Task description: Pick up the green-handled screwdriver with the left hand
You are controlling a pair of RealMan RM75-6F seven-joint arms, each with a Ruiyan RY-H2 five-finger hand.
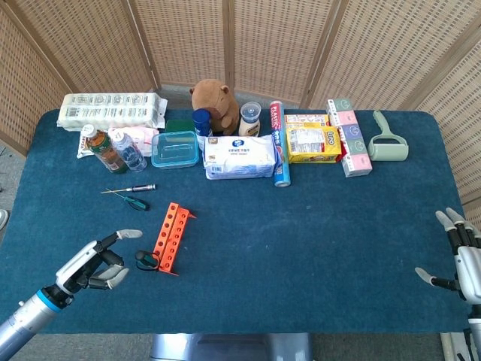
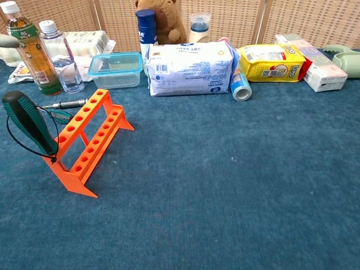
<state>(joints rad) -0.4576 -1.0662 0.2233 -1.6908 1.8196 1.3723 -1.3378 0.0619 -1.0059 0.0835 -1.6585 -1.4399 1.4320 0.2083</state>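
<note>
Green-handled screwdriver (image 1: 145,260) sits lower left of head view, tip stuck in the near end of the orange rack (image 1: 170,236), handle leaning out toward frame left. Long axis roughly left-right, tilted up in chest view; handle end points at the left hand (image 1: 96,262). That hand is just beside it, fingers spread, holding nothing. Right hand (image 1: 460,259) is far off at lower right, also splayed and empty, so left is much nearer.

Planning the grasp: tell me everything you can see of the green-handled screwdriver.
The green-handled screwdriver has a thick dark green handle with black sections and a rounded top, plastic or rubber by its look. It stands tilted, top leaning left in the chest view. Its lower end meets the near end of the orange rack, with the shaft mostly hidden. A thin black loop curves around it. The left robot hand is apart from it, fingers spread.
</note>
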